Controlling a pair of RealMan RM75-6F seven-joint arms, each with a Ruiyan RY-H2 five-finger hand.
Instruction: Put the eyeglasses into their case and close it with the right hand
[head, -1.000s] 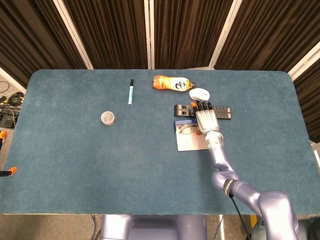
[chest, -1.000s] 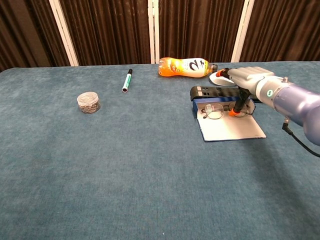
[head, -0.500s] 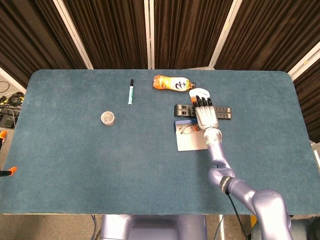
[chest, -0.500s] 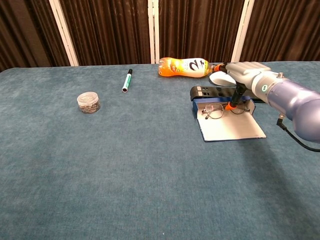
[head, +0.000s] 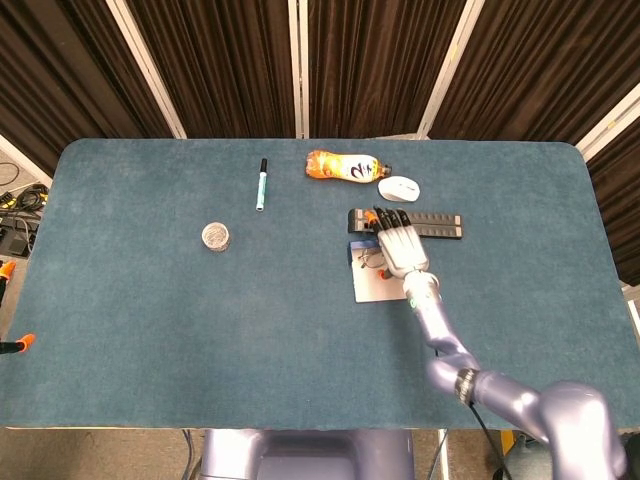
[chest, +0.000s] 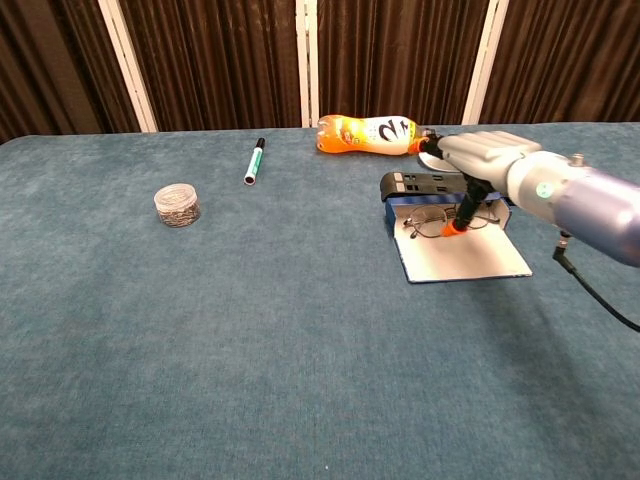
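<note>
The eyeglasses case (chest: 465, 258) lies open right of the table's middle, its white lid (head: 380, 288) flat toward me and its blue tray at the back. Thin-framed eyeglasses (chest: 432, 222) lie in the tray, seen in the head view as eyeglasses (head: 368, 262) partly under my hand. My right hand (head: 398, 245) hovers over the tray with its fingers spread forward. In the chest view the right hand (chest: 485, 155) has one orange-tipped finger (chest: 457, 225) pointing down at the glasses' right lens. It grips nothing. My left hand's fingertips show at the left edge of the head view.
A black bar-shaped device (head: 440, 225) lies just behind the case. Behind it are a white mouse (head: 400, 187) and an orange bottle (head: 343, 167) on its side. A green marker (head: 261, 184) and a small round jar (head: 216, 237) sit to the left.
My right hand has shifted a little left along the case. The glasses and case have stayed put.
</note>
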